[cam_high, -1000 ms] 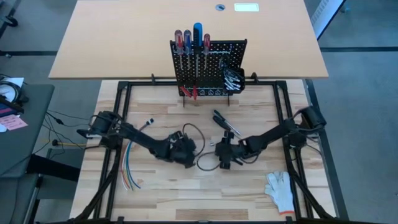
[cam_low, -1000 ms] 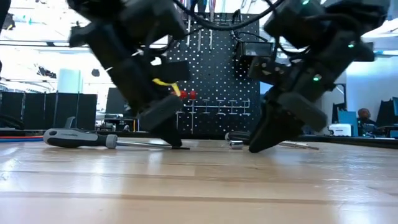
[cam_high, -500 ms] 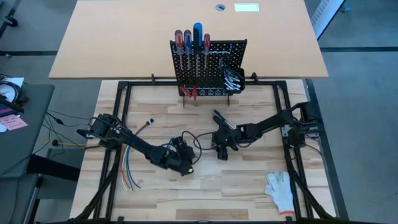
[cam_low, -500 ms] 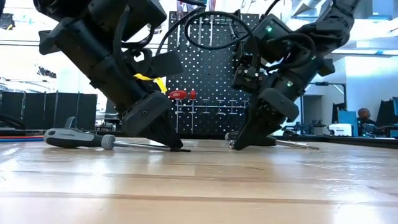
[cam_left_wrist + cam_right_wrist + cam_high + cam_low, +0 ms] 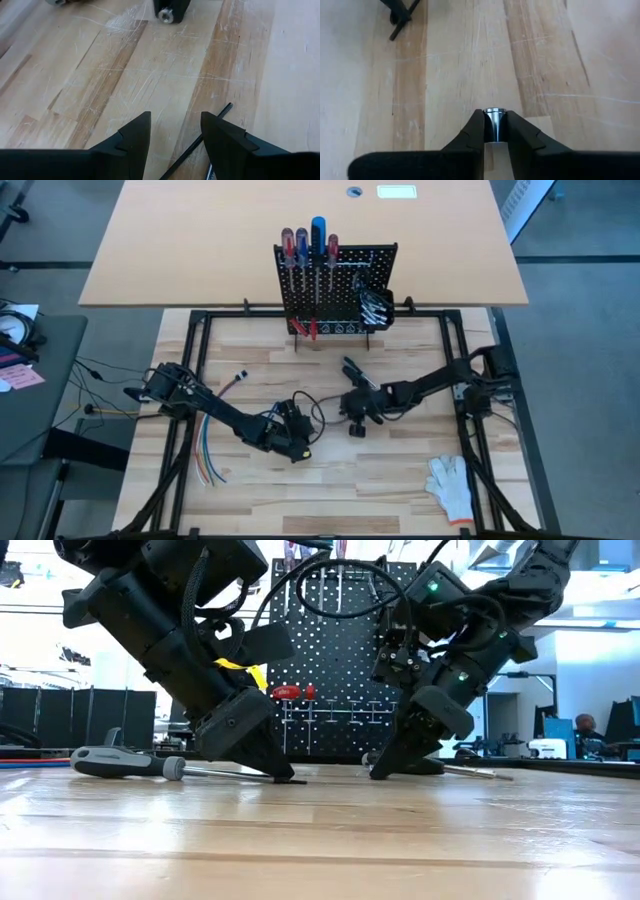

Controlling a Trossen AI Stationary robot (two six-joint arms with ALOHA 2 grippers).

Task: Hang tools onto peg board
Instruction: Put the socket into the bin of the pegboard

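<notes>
A small silver bit (image 5: pixel 493 119) was clamped between the fingers of the right tool (image 5: pixel 493 131) low over the counter (image 5: pixel 450 65). The left tool (image 5: pixel 172 134) was held open above a thin black shaft (image 5: pixel 200 140).

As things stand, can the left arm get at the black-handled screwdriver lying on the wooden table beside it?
Probably yes. The left gripper is open, low over the wooden table, and the black-handled screwdriver's thin shaft runs just beside its fingers. Nothing lies between them.
</notes>
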